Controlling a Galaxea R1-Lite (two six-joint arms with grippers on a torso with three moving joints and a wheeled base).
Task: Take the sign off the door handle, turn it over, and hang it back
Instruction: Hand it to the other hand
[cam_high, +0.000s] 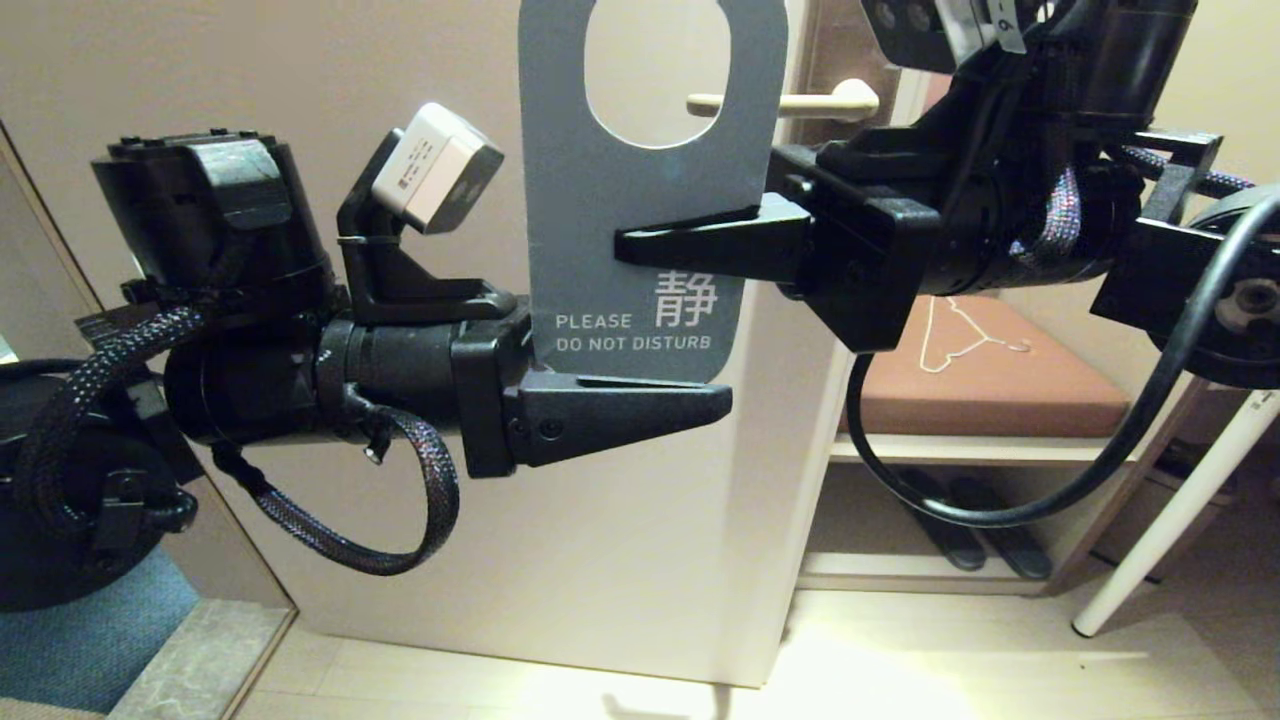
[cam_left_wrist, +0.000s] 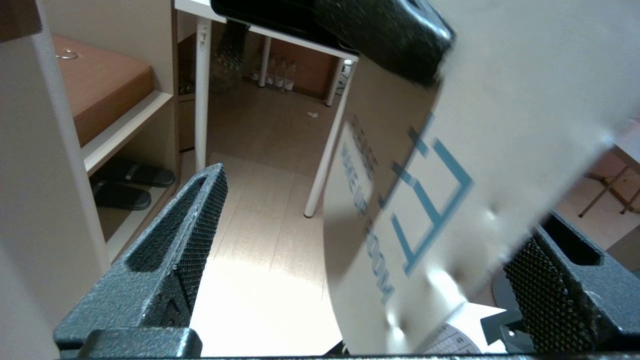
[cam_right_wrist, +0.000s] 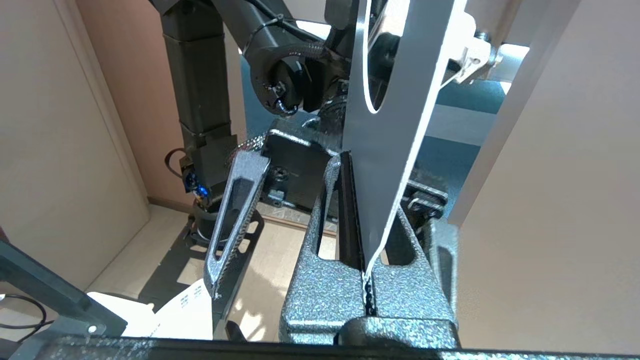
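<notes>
The right gripper (cam_high: 640, 245) pinches the side edge of the sign (cam_high: 640, 250), its fingers (cam_right_wrist: 350, 220) shut flat on both faces. That keeps the sign up in front of the door (cam_high: 620, 520), off the door handle (cam_high: 790, 102) behind it. The left gripper (cam_high: 700, 400) sits wide open around the sign's bottom end, not squeezing it, likely so the sign can be turned over.
</notes>
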